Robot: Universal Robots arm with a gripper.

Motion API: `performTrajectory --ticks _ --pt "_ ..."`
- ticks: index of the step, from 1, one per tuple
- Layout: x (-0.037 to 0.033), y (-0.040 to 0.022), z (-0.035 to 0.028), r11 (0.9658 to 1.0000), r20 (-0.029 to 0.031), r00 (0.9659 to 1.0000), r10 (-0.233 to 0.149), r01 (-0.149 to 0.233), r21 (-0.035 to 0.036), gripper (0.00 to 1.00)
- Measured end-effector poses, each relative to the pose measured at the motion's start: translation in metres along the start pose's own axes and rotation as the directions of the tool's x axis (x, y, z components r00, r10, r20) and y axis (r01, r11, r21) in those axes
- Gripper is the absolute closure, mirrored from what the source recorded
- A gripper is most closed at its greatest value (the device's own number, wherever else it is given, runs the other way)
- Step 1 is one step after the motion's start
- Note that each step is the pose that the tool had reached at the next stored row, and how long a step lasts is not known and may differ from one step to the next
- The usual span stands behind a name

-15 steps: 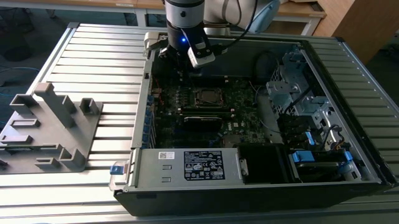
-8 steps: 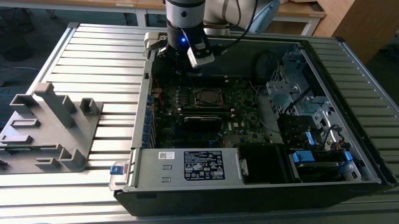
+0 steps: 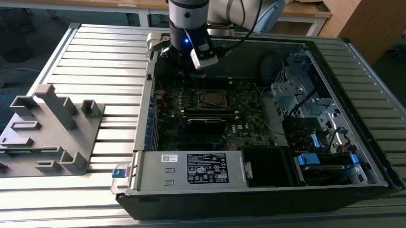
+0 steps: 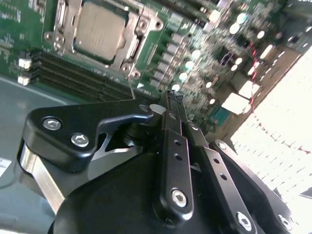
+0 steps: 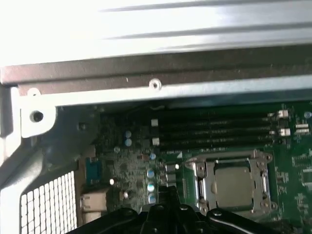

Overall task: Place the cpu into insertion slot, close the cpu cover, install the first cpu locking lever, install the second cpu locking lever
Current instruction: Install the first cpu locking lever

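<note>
While the cpu (image 4: 100, 29) lies flat, silver-grey top upward, in the insertion slot (image 5: 194, 170) on the green motherboard (image 4: 14, 29), the cpu cover (image 4: 124, 46) rests down around its edges as a thin silvery frame. Long black memory slots (image 4: 73, 78) run just beside the socket. The gripper (image 4: 173, 97) hangs near the socket but apart from it, over small capacitors (image 5: 151, 175) between the socket and a perforated case wall (image 5: 48, 200). Its two black fingers (image 4: 170, 146) meet at the tips with nothing between them. In the exterior view the arm (image 3: 187, 14) reaches down into the open computer case (image 3: 254, 204), which lies on a ribbed metal table (image 3: 95, 47). A grey fixture (image 3: 51, 128) stands well apart toward the exterior view's left.
</note>
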State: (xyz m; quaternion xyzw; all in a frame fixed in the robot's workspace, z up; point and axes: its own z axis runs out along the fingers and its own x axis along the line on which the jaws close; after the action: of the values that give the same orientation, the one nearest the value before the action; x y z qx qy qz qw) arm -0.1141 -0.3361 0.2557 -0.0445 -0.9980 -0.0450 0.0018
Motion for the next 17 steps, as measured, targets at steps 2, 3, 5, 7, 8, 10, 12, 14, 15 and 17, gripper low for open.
performTrajectory --ticks 2,3,5,7,8,10,12,14,15,17 --pt "0.0000 -0.0001 0.0000 0.9999 -0.0018 1.0000 0.000 0.000 -0.0173 0.90" --pt "0.0000 -0.0002 0.0000 0.9998 -0.0021 1.0000 0.000 0.000 -0.0217 0.90" --pt "0.0000 -0.0003 -0.0001 0.9991 -0.0040 1.0000 0.000 0.000 -0.0418 0.90" --pt "0.0000 -0.0003 -0.0001 0.9981 -0.0059 1.0000 0.000 0.000 -0.0618 0.90" --pt "0.0000 -0.0003 -0.0001 0.9978 -0.0064 1.0000 0.000 0.000 -0.0664 0.90" --pt "0.0000 -0.0003 -0.0001 0.9971 -0.0072 1.0000 0.000 0.000 -0.0759 0.90" --pt "0.0001 -0.0004 0.0003 0.9970 -0.0072 1.0000 0.000 0.000 -0.0769 0.90" --pt "0.0007 -0.0005 0.0008 0.9970 -0.0074 1.0000 0.000 0.000 -0.0776 0.90" --pt "0.0012 -0.0006 0.0010 0.9970 -0.0074 1.0000 0.000 0.000 -0.0778 0.90" --pt "0.0020 -0.0006 0.0017 0.9969 -0.0074 1.0000 0.000 0.000 -0.0792 0.90"
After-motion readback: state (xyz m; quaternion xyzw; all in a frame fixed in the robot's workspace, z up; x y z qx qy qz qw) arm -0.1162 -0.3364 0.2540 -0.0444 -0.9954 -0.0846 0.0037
